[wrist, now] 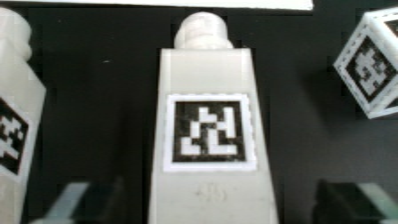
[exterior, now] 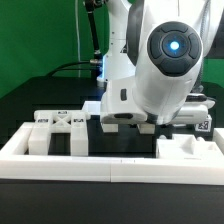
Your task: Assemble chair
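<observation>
Nearest, low in the exterior view, lies the white rail (exterior: 100, 165). Behind it, at the exterior view's left, stand loose chair parts (exterior: 60, 130). In the wrist view my gripper (wrist: 214, 200) is spread apart. Its fingers (wrist: 80, 200) stand on both sides of a long tagged chair leg (wrist: 214, 85) directly under me and do not touch it. I judge the step is picking up this leg. Next I must close squarely on its sides.

Wrist view: the fingers (wrist: 71, 205) are appearing blurred, contact undeterminable; picture edges are cropping one tagged block (wrist: 15, 110) and a second tagged block (wrist: 370, 65). Exterior view: the arm (exterior: 165, 70) is blocking what lies between the fingers.
</observation>
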Robot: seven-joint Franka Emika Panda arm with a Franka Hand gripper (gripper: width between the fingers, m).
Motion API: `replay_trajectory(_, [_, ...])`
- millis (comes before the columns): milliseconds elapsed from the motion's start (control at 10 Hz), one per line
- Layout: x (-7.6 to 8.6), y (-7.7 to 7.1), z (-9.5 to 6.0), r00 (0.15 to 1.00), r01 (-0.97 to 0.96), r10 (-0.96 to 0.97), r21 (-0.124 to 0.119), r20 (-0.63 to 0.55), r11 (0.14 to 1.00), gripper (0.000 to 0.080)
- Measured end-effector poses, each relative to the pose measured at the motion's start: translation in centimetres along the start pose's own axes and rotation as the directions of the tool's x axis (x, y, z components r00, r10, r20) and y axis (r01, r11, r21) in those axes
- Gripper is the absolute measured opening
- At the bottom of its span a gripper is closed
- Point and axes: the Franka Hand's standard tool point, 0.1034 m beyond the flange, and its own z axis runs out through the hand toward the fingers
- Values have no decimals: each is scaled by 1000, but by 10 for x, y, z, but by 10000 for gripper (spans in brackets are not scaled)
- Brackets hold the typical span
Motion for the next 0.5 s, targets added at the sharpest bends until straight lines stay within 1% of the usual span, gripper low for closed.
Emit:
replay_trajectory(100, [0, 1, 0, 1000, 2, -2, 1, 0, 1000, 426])
replay_trajectory(200, [0, 1, 0, 1000, 2, -2, 1, 0, 1000, 288])
replay_trajectory(500, [0, 2, -1, 1000, 3, -3, 2, 0, 1000, 289])
